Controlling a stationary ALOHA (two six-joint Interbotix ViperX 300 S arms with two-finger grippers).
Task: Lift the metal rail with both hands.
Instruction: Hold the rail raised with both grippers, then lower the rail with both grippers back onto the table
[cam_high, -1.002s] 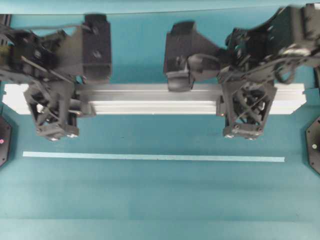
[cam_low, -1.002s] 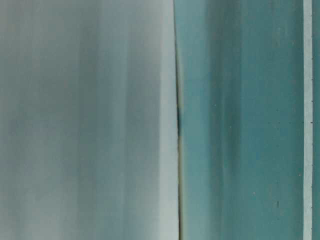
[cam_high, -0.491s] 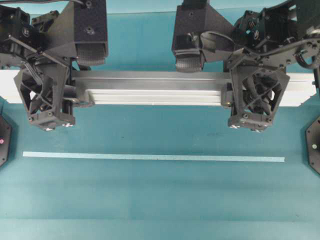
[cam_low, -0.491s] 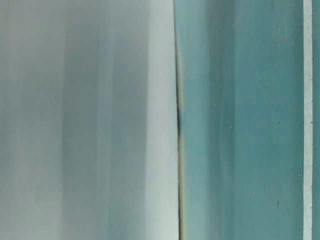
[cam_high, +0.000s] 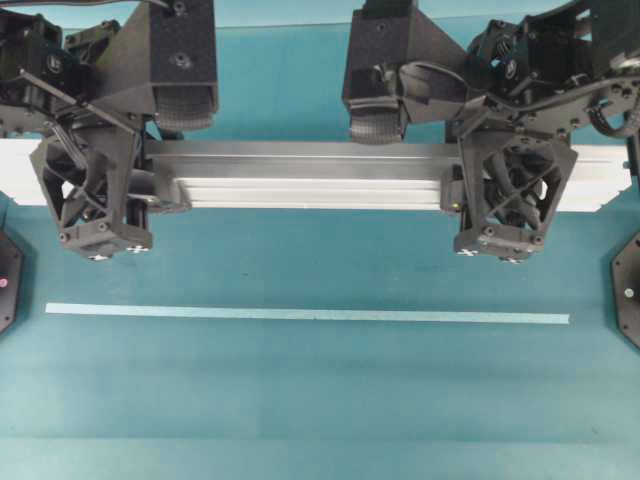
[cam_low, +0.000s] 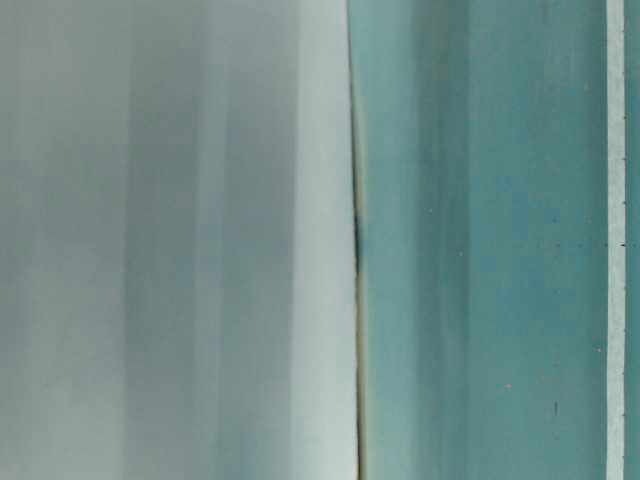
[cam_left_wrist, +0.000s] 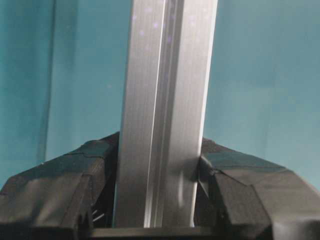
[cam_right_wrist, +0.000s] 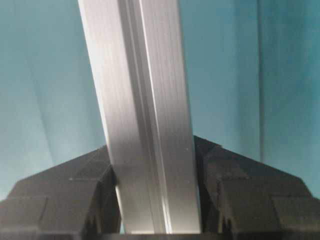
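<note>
Over the teal table (cam_high: 300, 400), the metal rail (cam_high: 310, 178) hangs level between both arms. The left gripper (cam_left_wrist: 159, 172) clamps one end portion, the right gripper (cam_right_wrist: 156, 172) the other. A thin pale strip (cam_high: 300, 314) lies farther from me.

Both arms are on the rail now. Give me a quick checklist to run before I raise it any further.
1. Left end effector shut on the metal rail: ok, fingers press both sides in the left wrist view.
2. Right end effector shut on the rail: ok, same in the right wrist view.
3. Rail level between the two grips: ok in the overhead view.
4. Grips spread toward opposite ends: ok.
5. Rail off the table: cannot tell; the table-level view is blurred.
6. Pale strip apart from the rail: ok, it lies nearer the camera.
</note>
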